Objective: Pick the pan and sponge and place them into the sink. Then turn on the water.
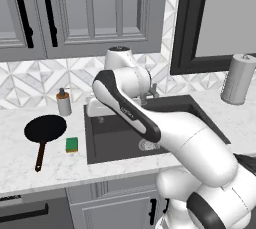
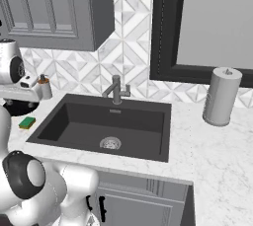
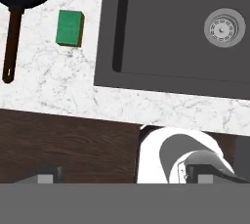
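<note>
Pan (image 1: 45, 127) and sponge (image 1: 72, 144) both lie on the counter (image 1: 20, 173), untouched, off to the left of my gripper (image 3: 124, 176) and apart from each other; the sink (image 2: 74, 121) sits below and to its right, bare down to the drain (image 3: 224, 28), faucet (image 2: 115, 90) dry. I judge I'm at the first step, reaching for the pan; next I must swing left and drop onto its handle (image 3: 11, 42). Fingertips (image 3: 46, 175) sit wide apart, holding nothing.
</note>
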### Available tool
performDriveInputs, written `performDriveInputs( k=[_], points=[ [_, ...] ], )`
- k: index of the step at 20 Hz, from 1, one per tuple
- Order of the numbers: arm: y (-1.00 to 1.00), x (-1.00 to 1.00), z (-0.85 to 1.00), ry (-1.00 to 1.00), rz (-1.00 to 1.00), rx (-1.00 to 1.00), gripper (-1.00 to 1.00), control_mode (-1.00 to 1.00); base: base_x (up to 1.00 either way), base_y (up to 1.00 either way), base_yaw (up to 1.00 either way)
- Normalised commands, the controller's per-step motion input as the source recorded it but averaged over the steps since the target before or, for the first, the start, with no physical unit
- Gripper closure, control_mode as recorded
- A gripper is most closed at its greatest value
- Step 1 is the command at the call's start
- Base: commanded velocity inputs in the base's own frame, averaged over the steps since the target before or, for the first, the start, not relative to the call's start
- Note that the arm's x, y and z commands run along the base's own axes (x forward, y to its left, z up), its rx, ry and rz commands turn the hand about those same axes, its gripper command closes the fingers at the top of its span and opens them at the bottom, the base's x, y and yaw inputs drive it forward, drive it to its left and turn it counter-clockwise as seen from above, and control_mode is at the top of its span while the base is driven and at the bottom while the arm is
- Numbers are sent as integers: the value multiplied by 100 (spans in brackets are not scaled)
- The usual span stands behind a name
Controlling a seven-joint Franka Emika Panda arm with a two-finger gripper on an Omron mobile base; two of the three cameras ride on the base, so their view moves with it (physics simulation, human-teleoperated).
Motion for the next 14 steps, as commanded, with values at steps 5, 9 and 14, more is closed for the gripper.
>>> performDriveInputs(
  k=[5, 9, 14],
  points=[
    [47, 0, -32, 5, 0, 2, -100, -100, 0, 0, 0],
    [34, 0, -40, 5, 0, 4, -100, -100, 0, 0, 0],
    [24, 0, -32, 4, 0, 0, -100, -100, 0, 0, 0]
  ],
)
